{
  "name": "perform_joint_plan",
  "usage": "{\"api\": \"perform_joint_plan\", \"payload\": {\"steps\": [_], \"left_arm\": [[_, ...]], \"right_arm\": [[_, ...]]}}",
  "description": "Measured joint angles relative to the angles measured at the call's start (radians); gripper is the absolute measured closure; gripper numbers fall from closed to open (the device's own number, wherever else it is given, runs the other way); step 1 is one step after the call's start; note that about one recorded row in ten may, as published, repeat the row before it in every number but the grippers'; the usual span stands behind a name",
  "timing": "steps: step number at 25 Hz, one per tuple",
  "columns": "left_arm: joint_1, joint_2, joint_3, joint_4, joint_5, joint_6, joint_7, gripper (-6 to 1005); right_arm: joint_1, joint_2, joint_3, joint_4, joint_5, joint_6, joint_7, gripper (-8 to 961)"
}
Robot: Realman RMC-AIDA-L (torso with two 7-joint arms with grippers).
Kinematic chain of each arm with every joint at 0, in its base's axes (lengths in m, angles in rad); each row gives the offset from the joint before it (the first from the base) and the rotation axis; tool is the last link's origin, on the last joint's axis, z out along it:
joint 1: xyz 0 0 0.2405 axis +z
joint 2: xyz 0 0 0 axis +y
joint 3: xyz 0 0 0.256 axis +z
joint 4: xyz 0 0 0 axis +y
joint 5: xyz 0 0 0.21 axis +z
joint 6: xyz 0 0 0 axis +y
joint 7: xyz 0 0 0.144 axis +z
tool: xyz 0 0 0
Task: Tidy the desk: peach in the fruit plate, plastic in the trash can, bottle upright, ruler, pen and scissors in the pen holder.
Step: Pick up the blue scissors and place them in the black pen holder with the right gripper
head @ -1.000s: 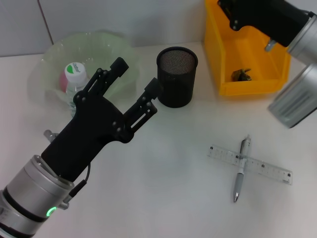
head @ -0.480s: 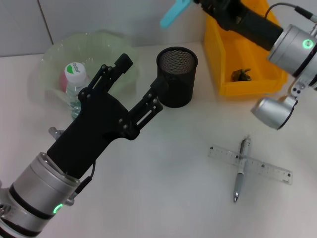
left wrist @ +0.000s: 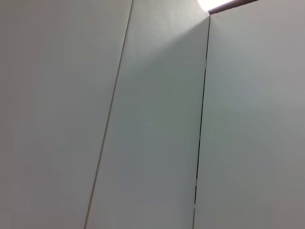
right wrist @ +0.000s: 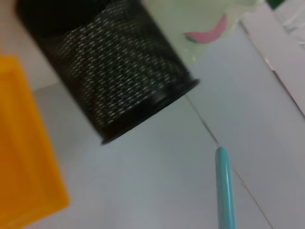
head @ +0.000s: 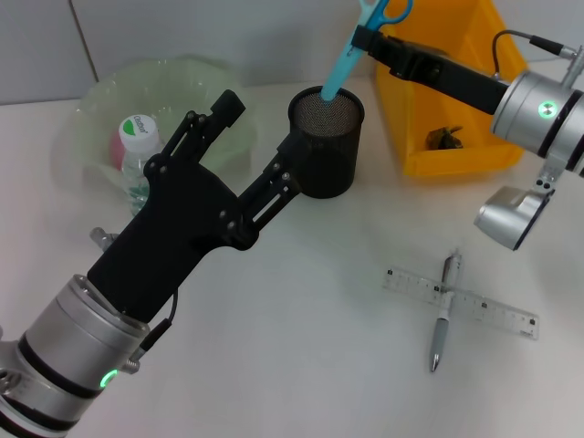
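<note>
Fruit plate (head: 105, 96), beyond my left pincer (head: 251, 151), fingers spread wide, empty: peach in; bottle (head: 137, 146) there too.
Trash can (head: 429, 160): plastic in.
Pen holder (head: 326, 141): below my right pincer (head: 365, 38), clamping scissors (head: 351, 46) tip-down at its rim.
Ruler (head: 461, 301), pen (head: 444, 310): pending.

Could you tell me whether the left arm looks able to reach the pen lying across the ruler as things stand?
Probably yes. The left gripper is open beside the pen holder, and bare desk lies between it and the pen on the ruler.
</note>
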Motion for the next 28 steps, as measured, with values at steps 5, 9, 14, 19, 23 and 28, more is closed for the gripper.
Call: {"api": "perform_joint_plan", "payload": {"steps": [5,9,14,19,23,28], "left_arm": [[0.004,0.000,0.004,0.004,0.000,0.000,0.002,208],[0.007,0.000,0.008,0.015,-0.001,0.001,0.002,208],[0.008,0.000,0.009,0.021,-0.001,-0.001,-0.001,208],[0.010,-0.001,0.011,0.021,-0.010,0.003,-0.005,209],[0.011,-0.001,0.013,0.021,-0.014,0.005,-0.005,209],[0.013,-0.001,0.013,0.021,-0.015,0.008,-0.006,209]], "right_arm": [[0.016,0.000,-0.020,-0.004,-0.013,0.064,-0.085,817],[0.028,0.003,-0.049,0.001,-0.046,0.079,-0.124,816],[0.041,0.004,-0.060,0.008,-0.067,0.100,-0.128,814],[0.049,0.004,-0.060,0.019,-0.067,0.146,-0.128,812],[0.054,0.004,-0.058,0.021,-0.062,0.164,-0.129,810],[0.056,0.005,-0.053,0.023,-0.060,0.173,-0.129,808]]}}
